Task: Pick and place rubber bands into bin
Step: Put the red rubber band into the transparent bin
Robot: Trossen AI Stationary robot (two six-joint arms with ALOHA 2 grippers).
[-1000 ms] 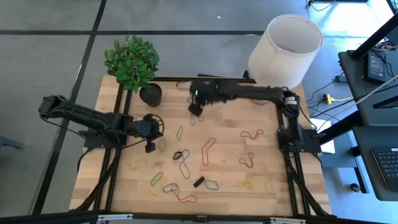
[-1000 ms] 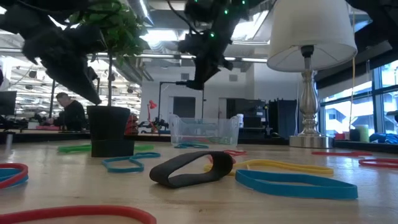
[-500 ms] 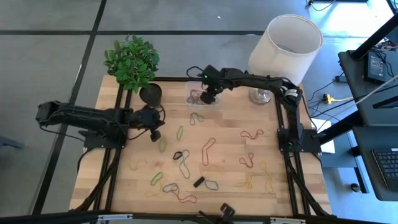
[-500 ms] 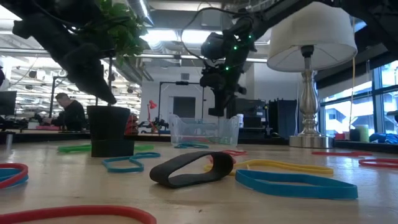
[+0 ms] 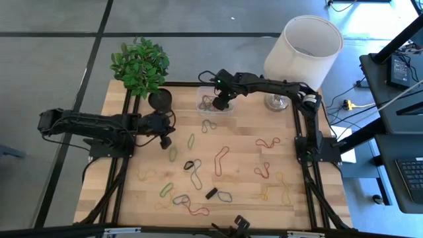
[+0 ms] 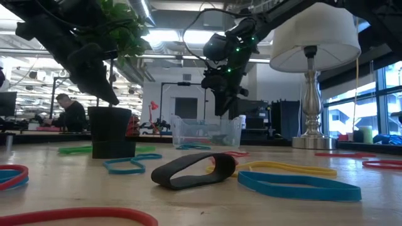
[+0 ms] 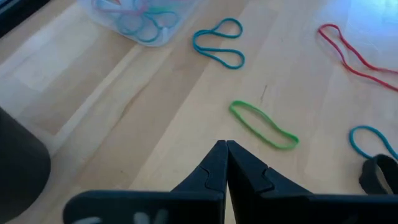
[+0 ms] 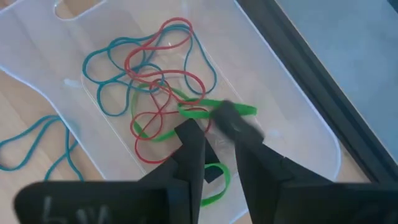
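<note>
On the wooden table [image 5: 244,165], rubber bands [image 5: 221,160] lie scattered; office room behind.
Your right claw [image 8: 217,146] hangs parted, empty, over the bin [image 5: 215,104], lower than before; left claw [image 7: 225,163] closed, empty.

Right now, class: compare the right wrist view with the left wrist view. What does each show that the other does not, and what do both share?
Only the right wrist view shows the right gripper, fingers open over the bin, with a green band between them.

Only the left wrist view shows the left gripper, fingers shut, above the bare wooden table, near a loose green band and a red band.

Both show the bin and its tangled bands, and the blue band on the table beside it.
</note>
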